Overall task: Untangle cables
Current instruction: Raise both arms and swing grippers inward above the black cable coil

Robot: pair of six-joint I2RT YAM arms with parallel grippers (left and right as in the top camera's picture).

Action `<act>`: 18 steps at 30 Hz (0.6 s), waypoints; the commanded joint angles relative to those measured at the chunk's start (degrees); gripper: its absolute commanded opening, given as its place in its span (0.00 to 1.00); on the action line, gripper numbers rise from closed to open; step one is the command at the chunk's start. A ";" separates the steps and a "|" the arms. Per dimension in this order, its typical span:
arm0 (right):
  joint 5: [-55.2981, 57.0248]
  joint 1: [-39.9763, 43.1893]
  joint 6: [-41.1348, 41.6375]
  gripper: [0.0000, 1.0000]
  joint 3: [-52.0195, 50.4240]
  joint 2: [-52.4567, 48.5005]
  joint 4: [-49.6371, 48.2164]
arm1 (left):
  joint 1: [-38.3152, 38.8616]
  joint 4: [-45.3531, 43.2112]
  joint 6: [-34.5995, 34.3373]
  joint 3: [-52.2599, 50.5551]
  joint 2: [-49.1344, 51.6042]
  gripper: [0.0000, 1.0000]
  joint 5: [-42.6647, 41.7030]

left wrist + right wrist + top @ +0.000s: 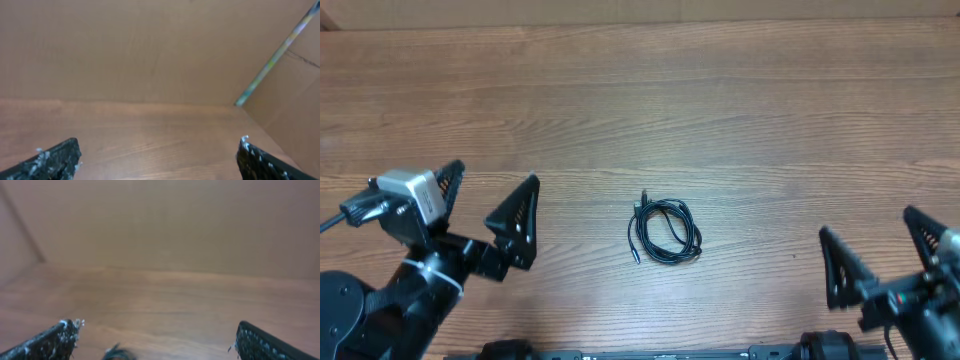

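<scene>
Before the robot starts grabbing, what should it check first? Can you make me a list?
1. Left gripper open and empty: ok, jaws wide apart with nothing between them.
2. Right gripper open and empty: ok, same.
3. Cables lying free on the table: ok, they sit between the two arms and neither gripper touches them.
4. A plug end to grab: ok, one pokes out at the top of the bundle.
5. Which loop lies over which: cannot tell, the cords are too thin in the overhead view.
6. Cables untangled: not ok, they are looped together in one small coil.
</scene>
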State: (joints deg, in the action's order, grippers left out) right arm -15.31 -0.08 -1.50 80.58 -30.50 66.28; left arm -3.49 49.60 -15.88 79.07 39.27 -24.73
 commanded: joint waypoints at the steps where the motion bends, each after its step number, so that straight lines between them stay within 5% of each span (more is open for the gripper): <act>1: -5.60 0.15 -0.09 1.00 4.74 -0.63 3.41 | -0.46 3.43 1.07 1.99 -0.39 1.00 -0.83; 9: -10.40 0.15 -0.11 1.00 6.01 -0.63 6.43 | -0.46 8.13 0.44 0.90 -0.35 1.00 -0.83; 18: -2.32 0.15 -0.09 1.00 6.01 -0.63 4.76 | -0.46 8.13 -3.02 -2.14 1.64 1.00 4.90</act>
State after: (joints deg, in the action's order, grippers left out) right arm -20.53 -0.08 -1.52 85.91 -30.76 71.42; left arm -3.49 57.71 -16.47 77.97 39.35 -22.94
